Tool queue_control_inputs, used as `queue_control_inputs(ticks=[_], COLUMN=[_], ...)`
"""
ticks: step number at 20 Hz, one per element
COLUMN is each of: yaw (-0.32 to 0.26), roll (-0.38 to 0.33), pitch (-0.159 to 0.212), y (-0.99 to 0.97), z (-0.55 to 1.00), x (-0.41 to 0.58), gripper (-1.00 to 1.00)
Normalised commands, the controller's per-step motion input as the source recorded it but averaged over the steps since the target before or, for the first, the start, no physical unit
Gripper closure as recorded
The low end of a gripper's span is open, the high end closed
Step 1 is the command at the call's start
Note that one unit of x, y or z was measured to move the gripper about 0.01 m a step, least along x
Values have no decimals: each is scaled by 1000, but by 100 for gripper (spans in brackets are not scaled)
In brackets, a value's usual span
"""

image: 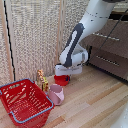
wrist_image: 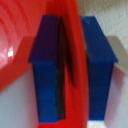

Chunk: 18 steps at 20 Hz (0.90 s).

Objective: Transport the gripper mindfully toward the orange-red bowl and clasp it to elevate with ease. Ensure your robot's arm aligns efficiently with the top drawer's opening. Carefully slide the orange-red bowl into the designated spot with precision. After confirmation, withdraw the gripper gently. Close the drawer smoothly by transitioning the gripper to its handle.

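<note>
The orange-red bowl rests on the wooden surface between the pink mug and the cabinet. My white gripper reaches down onto its rim from the robot's arm. In the wrist view the gripper has its two blue fingertips on either side of the bowl's rim, pressed against it. Two drawer fronts with silver bar handles sit at the exterior view's right, an upper one with its handle and a lower one. Both look shut.
A big red plastic basket stands at the exterior view's lower left. A pink mug stands just in front of the bowl. A small yellow-orange object is beside it. A wicker screen backs the scene.
</note>
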Motion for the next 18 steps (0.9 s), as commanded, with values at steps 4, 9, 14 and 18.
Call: queue_control_inputs(ticks=[4, 9, 14, 18], yaw=[25, 6, 0, 0], roll=[0, 0, 0, -6], pitch=[0, 14, 47, 41], y=[-70, -22, 0, -12], z=[733, 811, 855, 866], x=[68, 62, 47, 84], gripper=[100, 100, 100, 100])
